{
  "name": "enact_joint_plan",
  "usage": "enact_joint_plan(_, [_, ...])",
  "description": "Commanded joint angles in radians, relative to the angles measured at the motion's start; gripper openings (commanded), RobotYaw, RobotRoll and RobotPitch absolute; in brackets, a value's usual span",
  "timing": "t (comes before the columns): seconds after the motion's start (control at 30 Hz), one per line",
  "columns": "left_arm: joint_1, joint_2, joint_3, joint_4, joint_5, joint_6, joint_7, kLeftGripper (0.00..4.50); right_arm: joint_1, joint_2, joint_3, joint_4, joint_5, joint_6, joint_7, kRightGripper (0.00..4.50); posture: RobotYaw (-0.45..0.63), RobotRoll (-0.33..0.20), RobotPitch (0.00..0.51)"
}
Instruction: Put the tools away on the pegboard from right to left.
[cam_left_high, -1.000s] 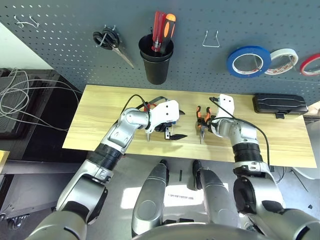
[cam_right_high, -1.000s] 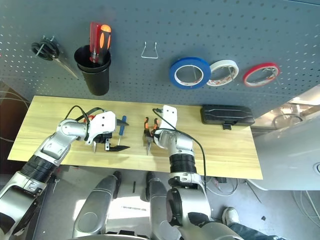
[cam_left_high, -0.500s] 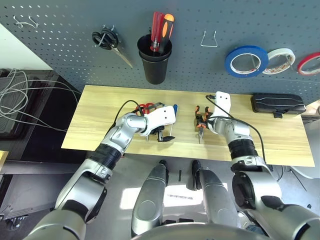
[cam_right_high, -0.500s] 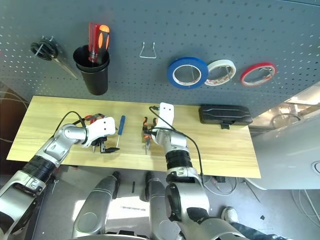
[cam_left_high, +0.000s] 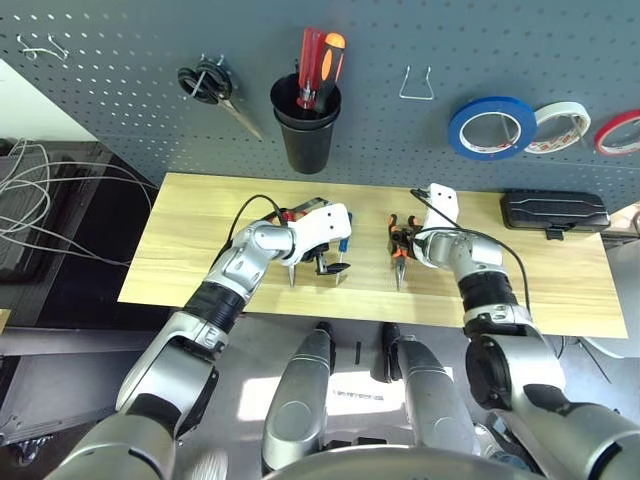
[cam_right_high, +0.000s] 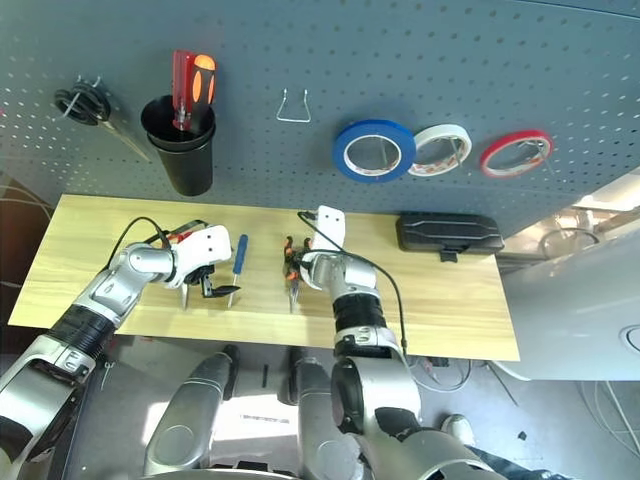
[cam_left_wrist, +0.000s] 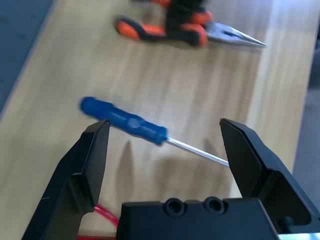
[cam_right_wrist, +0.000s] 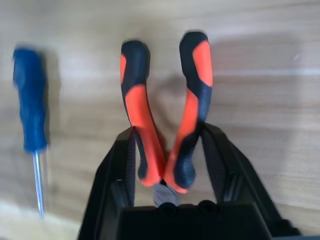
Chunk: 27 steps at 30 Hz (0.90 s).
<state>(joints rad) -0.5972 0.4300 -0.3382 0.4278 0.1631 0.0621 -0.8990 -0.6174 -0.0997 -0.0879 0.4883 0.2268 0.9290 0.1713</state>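
The orange-and-black pliers (cam_right_wrist: 142, 107) lie on the wooden table (cam_left_high: 180, 250), and my right gripper (cam_right_wrist: 167, 131) is closing on their two handles near the pivot. The slim blue screwdriver (cam_left_wrist: 125, 120) lies just left of them. My left gripper (cam_left_wrist: 164, 125) hovers open over it, one finger on either side and not touching. Red scissors handles (cam_right_high: 176, 236) peek out from under my left wrist. The blue tape roll (cam_left_high: 490, 127) hangs on the pegboard (cam_left_high: 120, 100).
On the pegboard are black-handled scissors (cam_left_high: 205, 82), a black cup (cam_left_high: 305, 130) holding red and orange screwdrivers, an empty metal hook (cam_left_high: 416, 82), a white tape roll (cam_left_high: 560, 125) and a red tape roll (cam_left_high: 618, 130). A black case (cam_left_high: 556, 210) lies at the table's right end.
My right gripper's fingers are closing in on the pliers' handles. My left gripper has turned and shifted slightly over the blue screwdriver, staying open.
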Motion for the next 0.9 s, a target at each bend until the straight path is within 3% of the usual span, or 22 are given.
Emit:
enact_joint_plan(0.03, [0.039, -0.012, 0.029, -0.033, -0.036, -0.009, 0.014, 4.50, 0.101, -0.081, 0.173, -0.145, -0.025, 0.013, 0.166, 1.66, 0.15, 0.000, 0.332])
enact_joint_plan(0.17, [0.078, -0.026, 0.077, -0.093, -0.079, -0.036, 0.049, 4.50, 0.084, -0.245, 0.259, -0.382, -0.037, -0.063, 0.320, 0.40, 0.14, 0.000, 0.327])
enact_joint_plan(0.2, [0.090, -0.027, 0.086, -0.116, -0.090, -0.040, 0.053, 4.50, 0.098, -0.268, 0.251, -0.449, -0.027, -0.061, 0.331, 0.34, 0.14, 0.000, 0.326])
enact_joint_plan(0.4, [0.125, -0.019, 0.111, -0.195, -0.128, -0.049, 0.062, 4.50, 0.160, -0.331, 0.216, -0.623, -0.006, -0.044, 0.355, 0.34, 0.13, 0.000, 0.326])
enact_joint_plan(0.7, [0.125, -0.009, 0.108, -0.182, -0.130, -0.047, 0.072, 4.50, 0.109, -0.355, 0.203, -0.557, -0.013, 0.087, 0.338, 0.34, 0.12, 0.000, 0.320])
enact_joint_plan(0.9, [0.124, -0.015, 0.102, -0.180, -0.125, -0.047, 0.082, 4.50, 0.122, -0.296, 0.107, -0.436, -0.031, 0.210, 0.210, 0.34, 0.13, 0.000, 0.323])
